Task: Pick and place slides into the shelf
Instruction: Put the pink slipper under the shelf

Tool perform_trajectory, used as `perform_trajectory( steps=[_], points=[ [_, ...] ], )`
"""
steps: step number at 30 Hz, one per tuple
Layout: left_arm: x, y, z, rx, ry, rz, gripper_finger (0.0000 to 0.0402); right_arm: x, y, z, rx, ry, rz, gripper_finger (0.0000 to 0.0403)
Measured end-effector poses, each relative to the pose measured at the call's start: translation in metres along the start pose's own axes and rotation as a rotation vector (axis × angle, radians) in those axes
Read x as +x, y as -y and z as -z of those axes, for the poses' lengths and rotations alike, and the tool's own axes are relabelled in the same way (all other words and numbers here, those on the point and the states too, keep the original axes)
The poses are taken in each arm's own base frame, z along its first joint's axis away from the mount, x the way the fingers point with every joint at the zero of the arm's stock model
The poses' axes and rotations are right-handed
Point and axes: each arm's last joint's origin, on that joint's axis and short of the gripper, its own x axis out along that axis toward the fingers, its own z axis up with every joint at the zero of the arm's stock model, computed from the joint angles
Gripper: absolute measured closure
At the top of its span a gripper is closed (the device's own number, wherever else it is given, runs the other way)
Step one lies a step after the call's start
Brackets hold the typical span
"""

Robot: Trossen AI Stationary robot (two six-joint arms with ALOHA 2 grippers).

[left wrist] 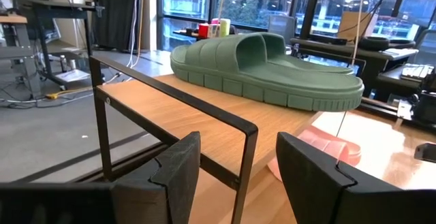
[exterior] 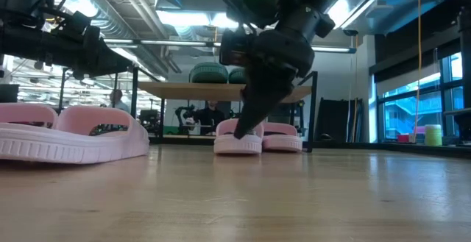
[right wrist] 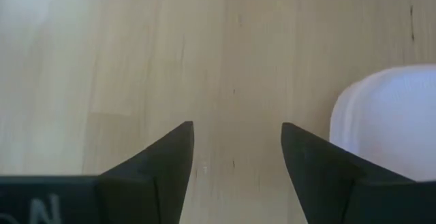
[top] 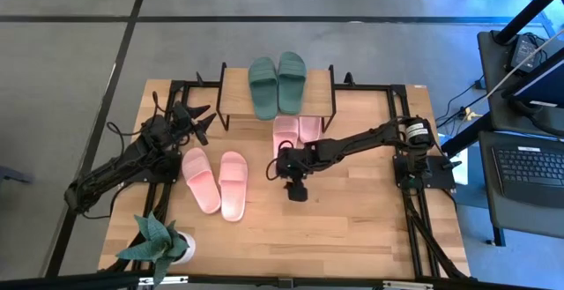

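Observation:
The shelf (top: 231, 85) stands at the table's far middle. A dark green pair of slides (top: 278, 83) lies soles down on its plank top (left wrist: 191, 108). One pink pair (top: 297, 130) lies on the table, toes under the shelf. Another pink pair (top: 218, 182) lies on the table left of centre. My right gripper (top: 284, 165) hangs open, tilted down, over bare wood just near of the pink pair at the shelf (exterior: 257, 140), whose end (right wrist: 388, 118) shows beside the fingers. My left gripper (left wrist: 238, 152) waits open and level at the shelf's left end (top: 203, 124).
A potted plant (top: 159, 241) stands at the table's near left corner. Black frame rails and cables (top: 410, 193) run along the table's right and left sides. Bare wood lies between the two pink pairs and toward the near edge.

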Motion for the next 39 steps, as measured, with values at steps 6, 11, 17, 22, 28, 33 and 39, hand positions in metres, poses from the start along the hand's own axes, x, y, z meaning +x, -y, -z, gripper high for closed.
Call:
perform_trajectory(
  steps=[6,11,17,22,28,33,39],
  points=[
    [0.000,0.000,0.000,0.000,0.000,0.000,0.0216,0.002,0.002,-0.001,0.005,0.010,0.000,0.0182],
    [0.000,0.000,0.000,0.000,0.000,0.000,0.0216,0.009,0.004,0.002,0.009,-0.009,0.002,0.0182],
    [0.000,0.000,0.000,0.000,0.000,0.000,0.0216,0.013,0.007,0.003,0.009,-0.011,0.040,0.0182],
    [0.000,0.000,0.000,0.000,0.000,0.000,0.0216,0.012,0.013,0.003,0.016,-0.005,0.145,0.0182],
    [0.000,0.000,0.000,0.000,0.000,0.000,0.0216,0.010,0.030,0.002,0.047,0.004,0.240,0.0182],
    [0.000,0.000,0.000,0.000,0.000,0.000,0.0216,0.006,0.047,0.002,0.080,0.011,0.294,0.0182],
    [0.000,0.000,0.000,0.001,0.000,0.000,0.0216,0.001,0.072,0.002,0.111,0.024,0.326,0.0182]
  ],
)
